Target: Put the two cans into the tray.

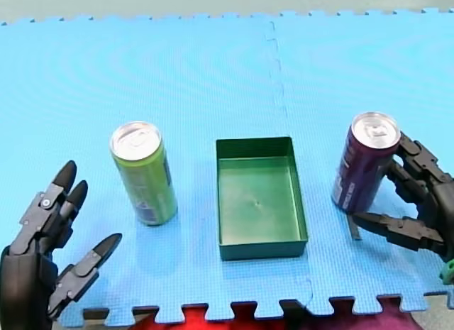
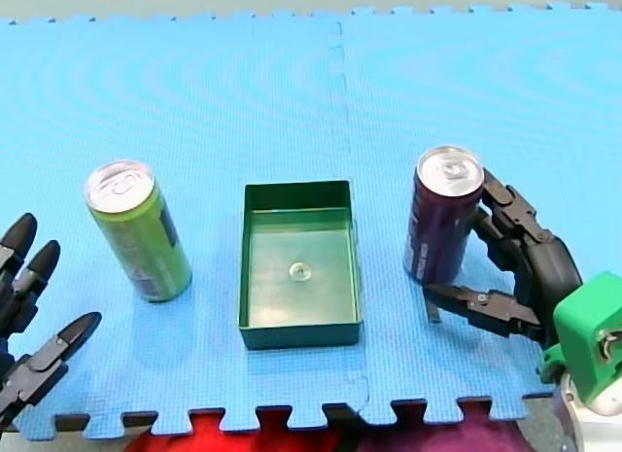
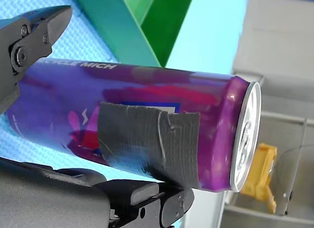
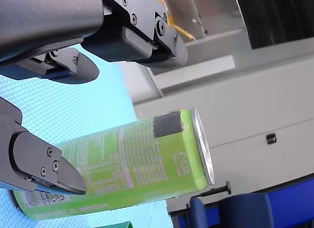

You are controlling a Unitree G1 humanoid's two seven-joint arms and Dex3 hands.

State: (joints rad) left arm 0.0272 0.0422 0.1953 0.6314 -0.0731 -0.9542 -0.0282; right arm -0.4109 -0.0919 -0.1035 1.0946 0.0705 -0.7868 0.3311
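Nearest the robot, the left hand (image 1: 50, 245) hangs at the near left corner of the blue foam mat (image 1: 177, 74), empty and uncurled, a little apart from the green can (image 1: 144, 174), which stands upright to the left of the tray (image 1: 254, 140). At the near right, the right hand (image 1: 415, 202) is open beside the purple can (image 1: 365, 167). Its fingers (image 1: 415, 156) reach toward the can's far side and its thumb (image 1: 386, 223) reaches in at the base. The first wrist view shows the same can between the open digits, with a grey tape patch (image 3: 147, 139) on its side. This can stands upright on the mat, just right of the tray and not touching it, so the step in hand appears to be securing the first can, and neither can is in the tray yet. The next move probably calls for a firm grip, a lift clear of the tray's wall, a short carry to the left and an upright set-down that leaves room for the second can. The green tray sits between the two cans with a small pale speck (image 2: 299, 270) on its floor. Red fabric (image 1: 234, 317) shows below the mat's jigsaw edge, and a seam (image 1: 278, 74) runs away across the mat. Beyond it, the wrist views show grey shelving (image 3: 279, 90), a yellow object (image 3: 262, 174) and a pale cabinet (image 4: 255, 90).
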